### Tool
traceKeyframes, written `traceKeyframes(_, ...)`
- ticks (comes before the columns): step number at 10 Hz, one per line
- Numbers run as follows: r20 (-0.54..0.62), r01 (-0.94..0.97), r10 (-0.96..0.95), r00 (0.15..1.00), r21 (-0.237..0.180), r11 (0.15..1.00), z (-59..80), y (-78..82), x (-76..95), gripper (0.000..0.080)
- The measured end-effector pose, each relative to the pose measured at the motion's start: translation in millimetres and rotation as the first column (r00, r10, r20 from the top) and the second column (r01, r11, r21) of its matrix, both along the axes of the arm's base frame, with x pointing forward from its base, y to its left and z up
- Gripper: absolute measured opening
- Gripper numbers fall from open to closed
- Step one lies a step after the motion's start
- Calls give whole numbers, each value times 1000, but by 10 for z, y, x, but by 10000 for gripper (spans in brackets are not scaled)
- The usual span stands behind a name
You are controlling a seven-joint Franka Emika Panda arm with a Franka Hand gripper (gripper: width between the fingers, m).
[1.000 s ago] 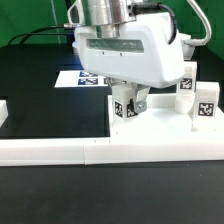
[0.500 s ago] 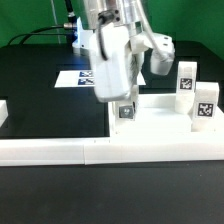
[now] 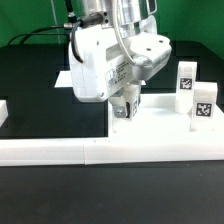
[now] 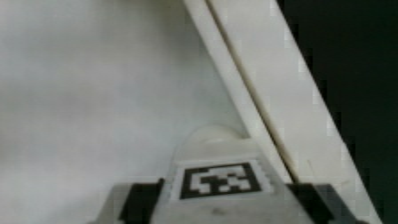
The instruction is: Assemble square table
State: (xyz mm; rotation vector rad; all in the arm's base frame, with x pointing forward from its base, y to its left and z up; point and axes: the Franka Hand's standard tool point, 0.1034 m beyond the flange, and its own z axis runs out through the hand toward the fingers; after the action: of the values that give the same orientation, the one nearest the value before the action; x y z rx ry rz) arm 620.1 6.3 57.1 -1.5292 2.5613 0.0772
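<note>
The large white square slab (image 3: 160, 125) lies on the black table at the exterior view's right, behind the front wall. My gripper (image 3: 126, 108) hangs over its near left part and is shut on a small white tagged leg block (image 3: 125, 110), held upright just above or on the slab. In the wrist view the block (image 4: 222, 175) sits between my dark fingers (image 4: 135, 200), with the slab's surface (image 4: 98, 90) and its raised rim (image 4: 249, 70) beyond. Two more tagged leg blocks (image 3: 186, 80) (image 3: 203, 105) stand at the slab's right.
A long low white border wall (image 3: 90, 150) runs along the front. A small white piece (image 3: 3, 112) sits at the exterior view's left edge. The marker board (image 3: 65, 78) lies behind my arm, mostly hidden. Cables run at the back.
My wrist has turned about its vertical axis over the last second. The leg block stays in my grip at nearly the same spot over the slab.
</note>
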Motion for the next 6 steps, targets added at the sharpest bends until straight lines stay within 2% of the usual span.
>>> traceKeyframes(1,0,8,-8,1000,3,1000,0,2,1,350)
traceKeyframes(2,1,5,-5,1000,3,1000,0,5,1,492)
traceKeyframes(3,1,5,-5,1000,4,1000,0,8,0,597)
traceKeyframes(4,3,3,-3,1000,4,1000,10,14,4,597)
traceKeyframes(5,21,-9,8,1000,15,1000,131,70,12,639)
traceKeyframes(6,44,-21,20,999,26,999,315,108,-2,646)
